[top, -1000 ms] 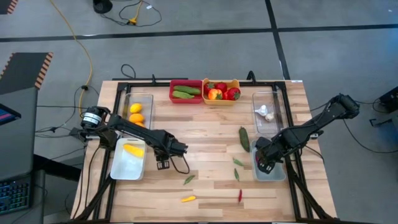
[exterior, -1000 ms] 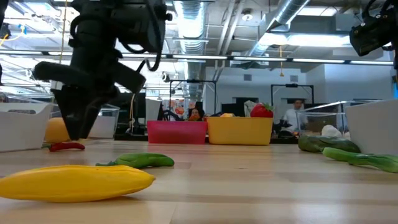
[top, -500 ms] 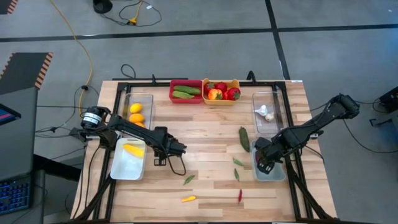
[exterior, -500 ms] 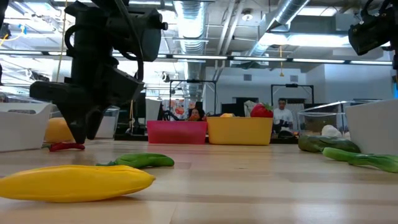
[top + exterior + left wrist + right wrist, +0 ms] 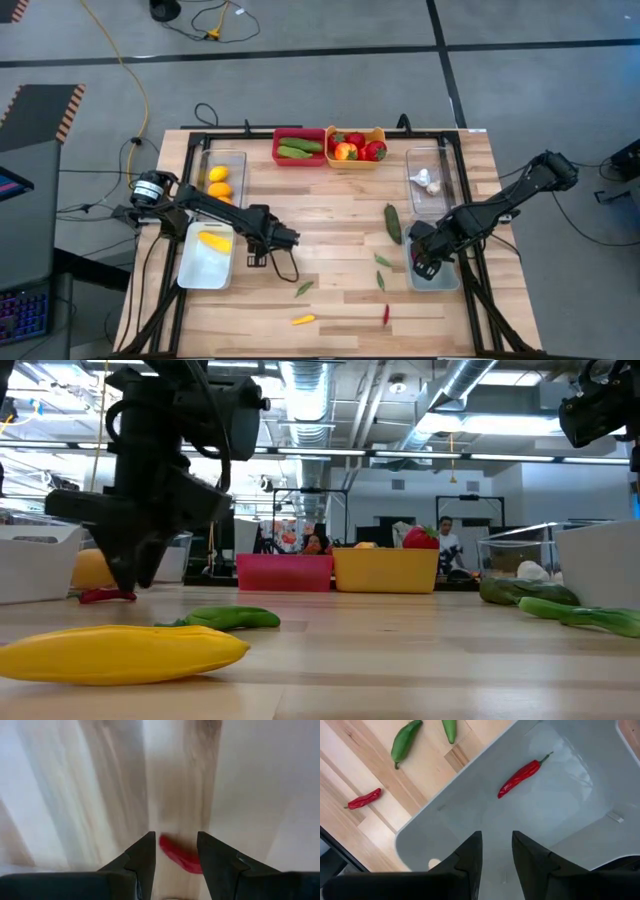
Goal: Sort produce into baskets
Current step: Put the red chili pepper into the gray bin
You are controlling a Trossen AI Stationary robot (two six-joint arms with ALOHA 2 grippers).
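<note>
Blurred red chili [image 5: 181, 859] (perhaps) between left gripper [image 5: 175, 851] fingers.

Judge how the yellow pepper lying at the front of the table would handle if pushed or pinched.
The yellow pepper looks smooth and glossy, so probably slippery. Its long, rounded body lies flat, so it could roll sideways. It tapers, so a pinch near the tip may slide off.
</note>
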